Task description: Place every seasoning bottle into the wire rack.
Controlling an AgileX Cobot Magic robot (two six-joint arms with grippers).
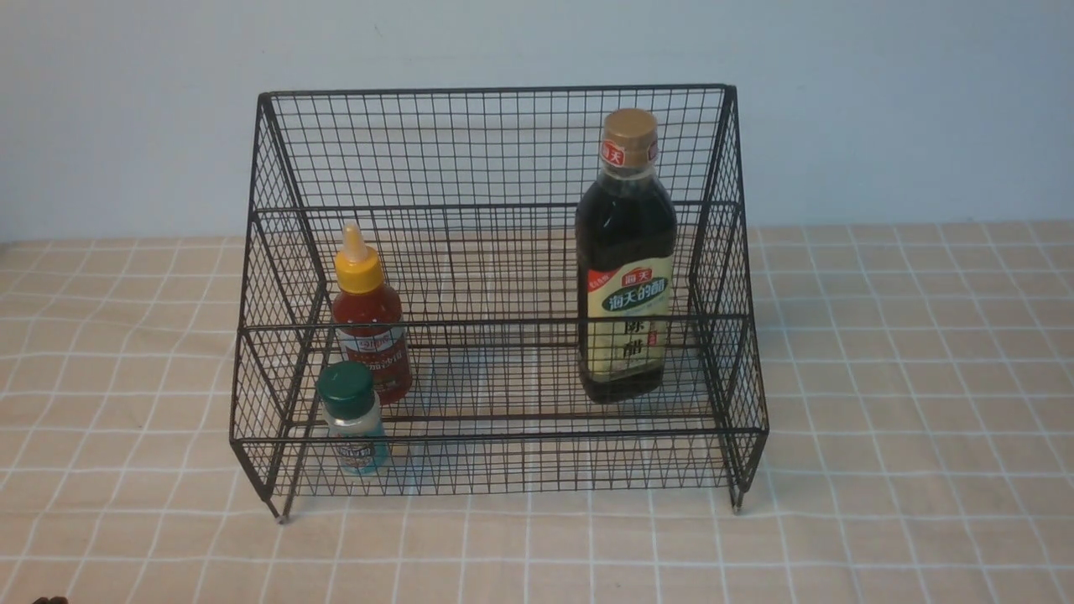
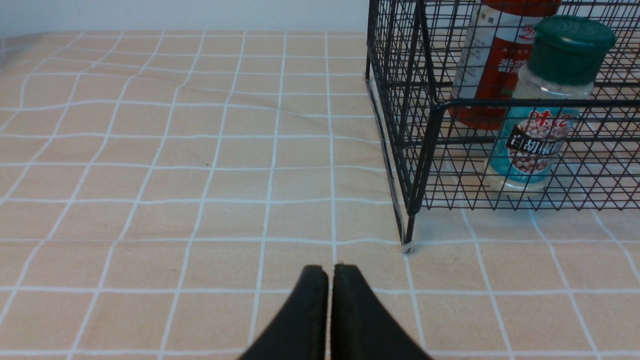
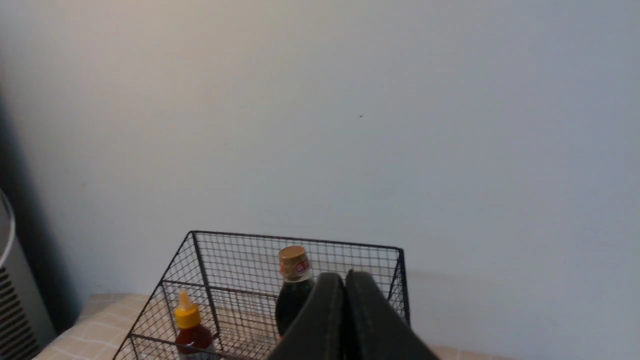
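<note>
Bottles of seasoning, three in all, are seen standing upright inside the large black wire-mesh rack with two stepped tiers (image 1: 470,143), so the task is judged to be complete or very nearly so. The tall dark glass vinegar bottle with tan cap and cream label (image 1: 625,260) is placed toward the rack's right side. The red plastic squeeze bottle with yellow cone nozzle (image 1: 369,315) is set at the left, and the small clear shaker with dark green cap and teal label (image 1: 352,419) is lodged just in front of it on the lower front tier. This arrangement is likely chosen so that the short shaker is not hidden behind taller bottles.

The rack is formed of thin rigid wire in a fine grid, with sloped sides, a tall back and short feet resting on a peach cloth with a white check pattern (image 1: 906,419). The cloth appears soft and slightly rippled; the bottles look smooth and glossy.

The left gripper (image 2: 330,280) is seen clenched on nothing, low over the cloth near the rack's front left foot. The right gripper (image 3: 345,290) is likewise pressed together and empty, raised high and well clear of the rack.
</note>
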